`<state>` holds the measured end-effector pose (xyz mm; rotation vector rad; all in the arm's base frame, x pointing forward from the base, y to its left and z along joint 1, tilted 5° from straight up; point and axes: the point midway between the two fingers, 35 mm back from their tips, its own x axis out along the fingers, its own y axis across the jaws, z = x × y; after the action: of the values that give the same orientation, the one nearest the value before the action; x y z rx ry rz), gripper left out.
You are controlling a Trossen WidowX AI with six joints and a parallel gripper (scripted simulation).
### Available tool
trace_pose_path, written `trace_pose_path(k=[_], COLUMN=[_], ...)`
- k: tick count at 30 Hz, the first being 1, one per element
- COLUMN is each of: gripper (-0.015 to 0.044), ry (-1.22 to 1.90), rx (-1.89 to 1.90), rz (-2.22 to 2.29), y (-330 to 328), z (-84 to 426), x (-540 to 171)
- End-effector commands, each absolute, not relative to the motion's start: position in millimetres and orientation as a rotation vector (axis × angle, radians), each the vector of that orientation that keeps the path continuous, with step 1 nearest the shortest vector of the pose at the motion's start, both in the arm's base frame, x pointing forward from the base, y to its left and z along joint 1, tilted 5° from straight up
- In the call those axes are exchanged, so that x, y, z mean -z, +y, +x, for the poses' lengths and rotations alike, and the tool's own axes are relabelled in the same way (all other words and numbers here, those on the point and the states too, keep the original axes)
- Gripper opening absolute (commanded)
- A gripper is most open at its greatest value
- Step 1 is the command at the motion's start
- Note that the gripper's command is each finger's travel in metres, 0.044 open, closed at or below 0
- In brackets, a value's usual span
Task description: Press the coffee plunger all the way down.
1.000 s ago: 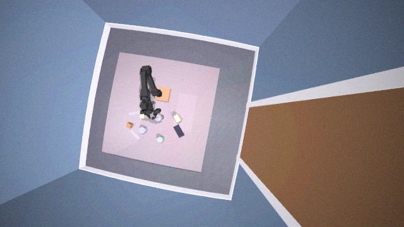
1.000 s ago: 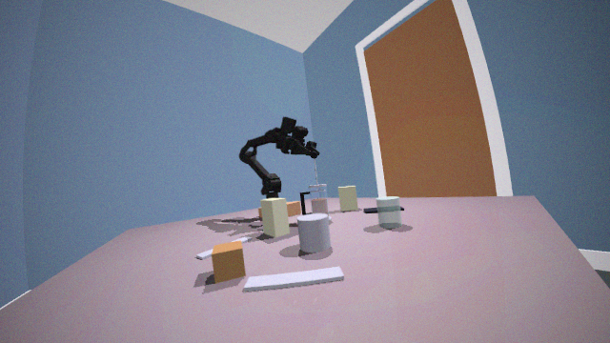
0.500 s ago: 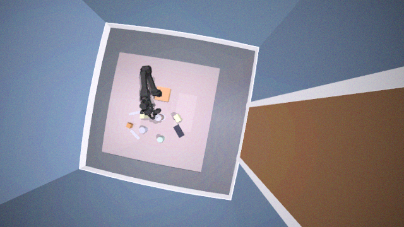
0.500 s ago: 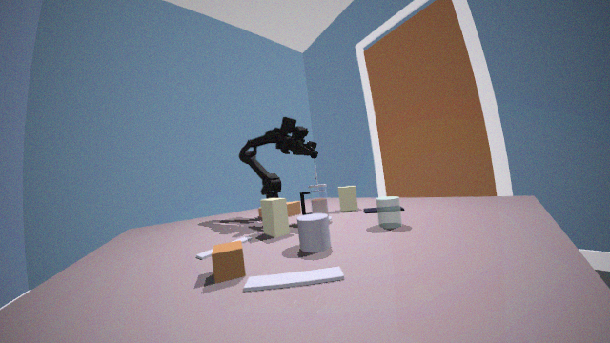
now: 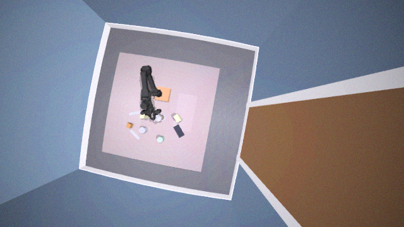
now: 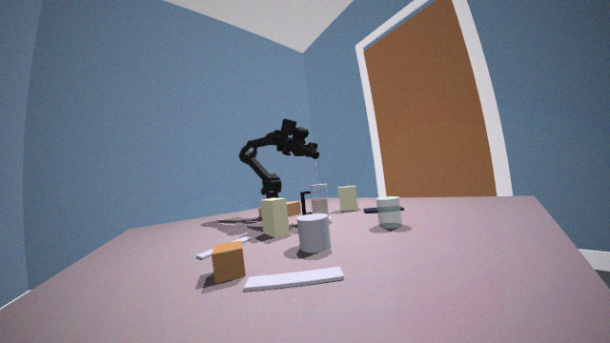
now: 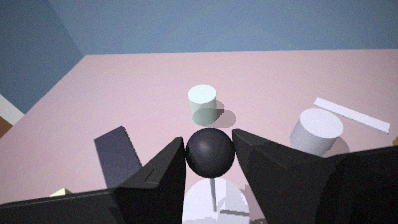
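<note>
While the exterior view shows only the gripper (image 6: 315,154) high above the coffee press (image 6: 318,199), the wrist view shows both fingers clamped on the plunger knob (image 7: 210,152); the rod remains raised above the lid (image 7: 200,202).

above press (image 6: 319,197): closed gripper | flanks: cream block (image 6: 274,217), grey cylinder (image 6: 314,232) near

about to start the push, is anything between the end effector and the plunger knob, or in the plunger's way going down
Nothing visible stands between them: the end effector is already shut on the black plunger knob, one finger on each side. Below the knob only the thin rod runs down into the glass press; nothing else shows along that path.
</note>
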<state>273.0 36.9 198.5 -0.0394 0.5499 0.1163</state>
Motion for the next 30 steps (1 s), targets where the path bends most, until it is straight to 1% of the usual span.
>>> trace_pose_path(k=[1, 30], gripper=[0.0120, 0.0120], ry=[0.588, 0.588], rx=[-0.119, -0.119], rz=[-0.049, -0.049], y=[36.5, 36.1], z=[270.0, 273.1], x=[-177.7, -129.9])
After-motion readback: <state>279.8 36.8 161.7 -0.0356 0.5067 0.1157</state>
